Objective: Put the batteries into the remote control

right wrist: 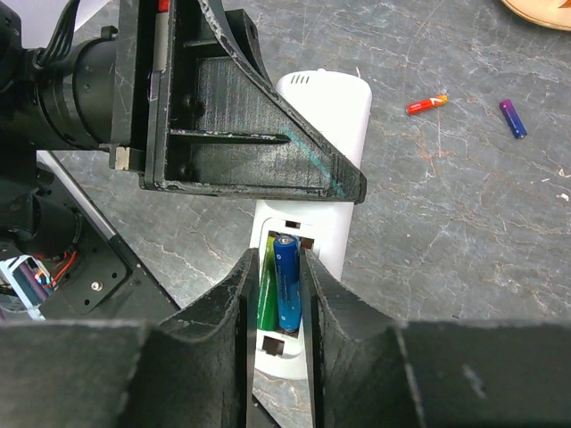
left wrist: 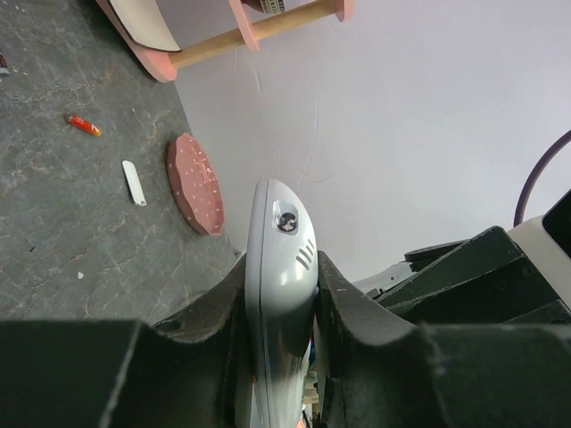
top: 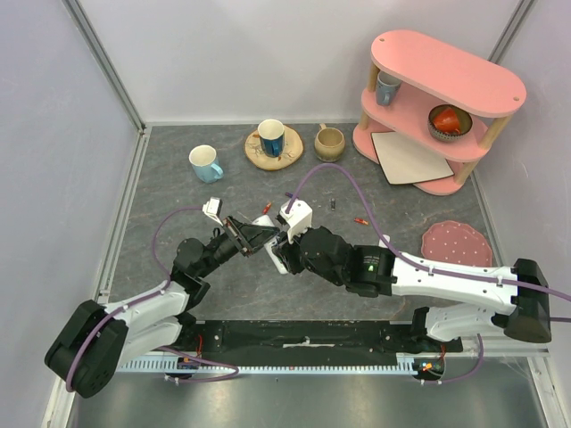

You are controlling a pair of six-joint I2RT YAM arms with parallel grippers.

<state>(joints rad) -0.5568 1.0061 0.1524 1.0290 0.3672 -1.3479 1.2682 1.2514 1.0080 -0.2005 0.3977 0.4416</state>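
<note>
The white remote control (top: 277, 259) is held up above the table's middle, and my left gripper (top: 268, 234) is shut on its upper end (left wrist: 281, 259). In the right wrist view its battery slot shows a green battery (right wrist: 267, 290) and a blue battery (right wrist: 287, 283) side by side. My right gripper (right wrist: 281, 267) straddles the blue one, jaws slightly apart with a gap on the left side. A red battery (right wrist: 426, 104) and a blue-purple battery (right wrist: 511, 117) lie loose on the table beyond. The left gripper's finger (right wrist: 259, 143) covers part of the remote's upper half.
A pink two-tier shelf (top: 437, 98) stands at the back right and a pink dotted mat (top: 455, 242) lies in front of it. A light blue mug (top: 205, 163), a cup on a wooden coaster (top: 270, 138) and a beige mug (top: 328, 141) line the back. A small white strip (left wrist: 134, 182) lies near the mat.
</note>
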